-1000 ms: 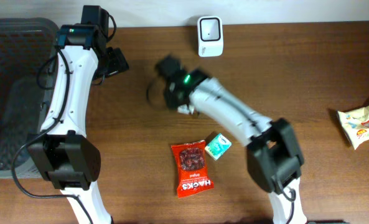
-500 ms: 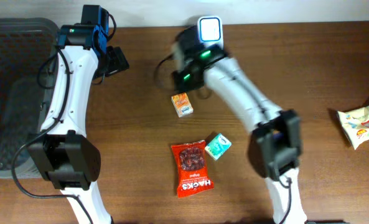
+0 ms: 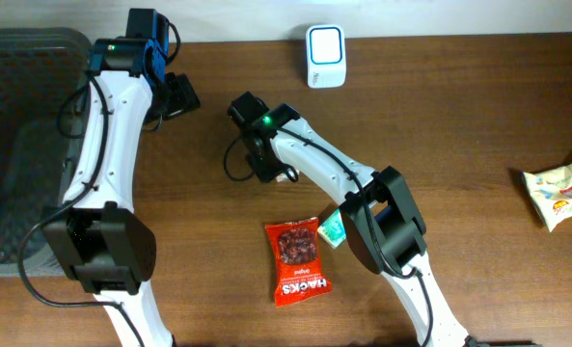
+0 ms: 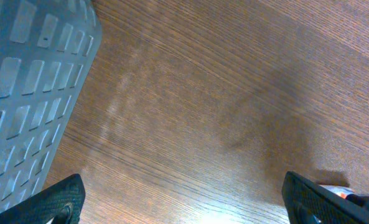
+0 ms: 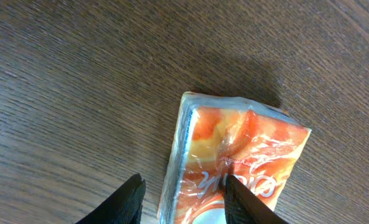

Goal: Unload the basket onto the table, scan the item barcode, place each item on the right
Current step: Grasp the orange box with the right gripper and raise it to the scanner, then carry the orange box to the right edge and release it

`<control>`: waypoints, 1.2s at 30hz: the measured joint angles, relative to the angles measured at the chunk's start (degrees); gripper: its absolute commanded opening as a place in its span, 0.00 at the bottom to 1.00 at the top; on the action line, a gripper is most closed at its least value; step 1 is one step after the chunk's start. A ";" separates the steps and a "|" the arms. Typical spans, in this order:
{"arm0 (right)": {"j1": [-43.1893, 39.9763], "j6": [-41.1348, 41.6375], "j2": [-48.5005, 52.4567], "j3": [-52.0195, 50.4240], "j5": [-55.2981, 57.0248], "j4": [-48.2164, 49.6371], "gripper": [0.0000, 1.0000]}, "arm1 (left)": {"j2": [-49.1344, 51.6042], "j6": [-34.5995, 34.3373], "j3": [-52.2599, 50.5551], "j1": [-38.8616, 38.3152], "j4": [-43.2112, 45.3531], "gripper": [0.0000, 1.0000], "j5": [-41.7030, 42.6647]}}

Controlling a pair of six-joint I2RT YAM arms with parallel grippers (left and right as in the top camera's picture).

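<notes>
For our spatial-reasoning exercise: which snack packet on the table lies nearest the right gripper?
The orange packet, right under the right gripper; the red packet, teal packet and pale yellow packet all lie farther off.

Table (image 3: 478, 106) of brown wood: all items below are carried on it.

1. Grey plastic mesh basket (image 3: 15, 145): set at the left end, beside the left arm.
2. White box-shaped scanner (image 3: 324, 56): set at the far edge, near the middle.
3. Orange film-wrapped packet (image 5: 234, 168): laid flat, nearer than the scanner and to its left, under the right pincer (image 5: 184, 199).
4. Red foil snack pouch (image 3: 298, 260): laid at the near middle.
5. Small teal carton (image 3: 331, 231): placed just beside the pouch's far right corner, partly covered by the right arm.
6. Yellow-and-white snack bag (image 3: 560, 193): placed at the right edge, well apart from the rest.
7. Left pincer (image 4: 184, 205): held over bare table, just right of the basket.
</notes>
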 measured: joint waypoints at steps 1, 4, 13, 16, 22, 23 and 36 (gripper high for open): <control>0.02 0.00 0.02 0.00 0.04 0.00 0.24 | 0.00 0.00 0.00 0.00 -0.02 0.99 0.00; 0.00 0.33 0.09 0.09 1.05 0.04 0.04 | 0.00 0.00 0.00 0.00 -0.02 0.99 0.00; -7.48 5.42 2.71 18.91 -8.87 -6.84 0.04 | 0.00 0.00 0.00 -0.02 -0.04 0.99 0.02; -18.47 7.30 2.51 29.49 -23.91 -1.46 0.04 | 0.00 0.00 -0.02 0.00 -0.04 0.99 0.00; -35.67 23.43 4.85 30.49 -46.77 20.02 0.04 | 0.00 0.00 -0.04 0.00 -0.02 0.99 0.00; -35.47 26.14 5.97 30.49 -48.57 22.36 0.04 | 0.00 0.00 -0.04 0.00 -0.02 0.99 0.00; -33.79 39.26 13.38 30.47 -51.82 27.17 0.04 | 0.00 0.00 -0.04 -0.02 -0.04 0.99 0.00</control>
